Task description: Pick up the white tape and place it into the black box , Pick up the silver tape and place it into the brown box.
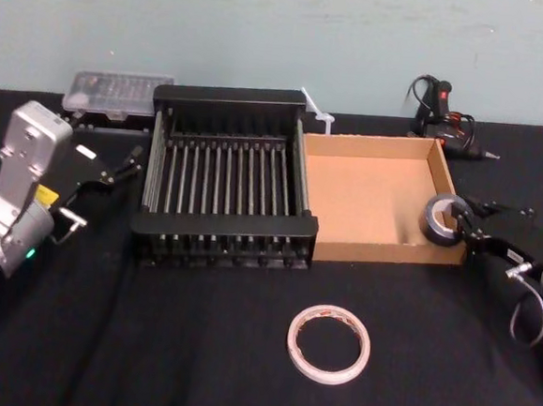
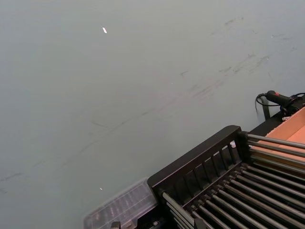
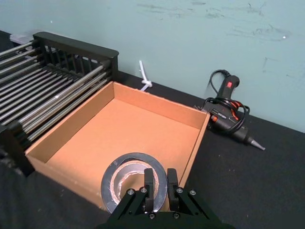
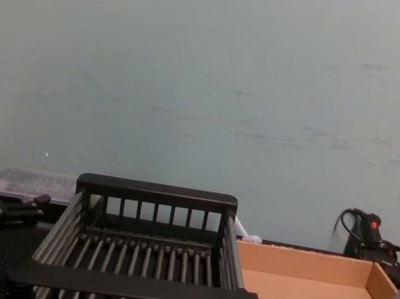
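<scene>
My right gripper (image 3: 160,179) clamps silver tape (image 3: 119,174) at brown box's (image 3: 157,102) 4 o'clock rim, white tape (image 1: 294,339) at 6, left gripper (image 1: 129,164) open, 9.

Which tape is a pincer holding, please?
The silver tape, clamped in the right pincer at the brown box's edge; the white tape lies flat.

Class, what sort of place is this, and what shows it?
Probably a robot test bench: a black-covered table against a bare wall, a glue gun at the back, the right gripper holding the silver tape at the brown box, the left gripper beside the black box.
</scene>
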Motion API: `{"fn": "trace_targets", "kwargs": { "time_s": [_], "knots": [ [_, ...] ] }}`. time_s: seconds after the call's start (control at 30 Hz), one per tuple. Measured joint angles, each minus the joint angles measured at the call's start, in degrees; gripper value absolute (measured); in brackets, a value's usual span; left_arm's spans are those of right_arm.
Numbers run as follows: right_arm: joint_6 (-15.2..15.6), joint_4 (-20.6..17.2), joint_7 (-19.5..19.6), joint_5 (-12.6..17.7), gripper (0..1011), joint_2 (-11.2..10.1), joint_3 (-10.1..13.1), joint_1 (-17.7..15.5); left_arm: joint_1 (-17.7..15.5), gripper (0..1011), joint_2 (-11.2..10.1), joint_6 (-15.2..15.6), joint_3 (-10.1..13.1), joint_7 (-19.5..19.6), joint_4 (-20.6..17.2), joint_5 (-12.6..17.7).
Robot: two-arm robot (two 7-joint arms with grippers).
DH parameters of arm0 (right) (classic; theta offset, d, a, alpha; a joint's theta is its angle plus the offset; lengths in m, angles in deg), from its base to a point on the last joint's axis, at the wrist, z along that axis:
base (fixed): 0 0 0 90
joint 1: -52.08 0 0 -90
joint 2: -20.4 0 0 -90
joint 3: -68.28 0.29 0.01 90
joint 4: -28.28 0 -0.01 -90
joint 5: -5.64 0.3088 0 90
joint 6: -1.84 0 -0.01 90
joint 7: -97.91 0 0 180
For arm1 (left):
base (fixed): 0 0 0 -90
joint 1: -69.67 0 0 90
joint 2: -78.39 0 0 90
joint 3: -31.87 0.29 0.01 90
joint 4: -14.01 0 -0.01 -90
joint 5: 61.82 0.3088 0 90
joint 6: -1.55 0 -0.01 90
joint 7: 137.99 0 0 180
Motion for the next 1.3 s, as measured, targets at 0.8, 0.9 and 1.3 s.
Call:
{"fn": "trace_targets", "kwargs": {
  "time_s": [0.8,0.9,1.3],
  "knots": [
    [-0.62,8.92,-1.96,-3.17,173,5.02,-3.23,9.03,0.00,1001,0.00,0.00,0.00,0.00,0.00,0.00],
    [-0.60,8.82,-1.96,-3.17,172,4.93,-3.21,8.95,0.00,1001,0.00,0.00,0.00,0.00,0.00,0.00],
    [-0.54,8.50,-1.93,-3.10,208,4.77,-3.13,8.72,0.00,1001,0.00,0.00,0.00,0.00,0.00,0.00]
  ]
}}
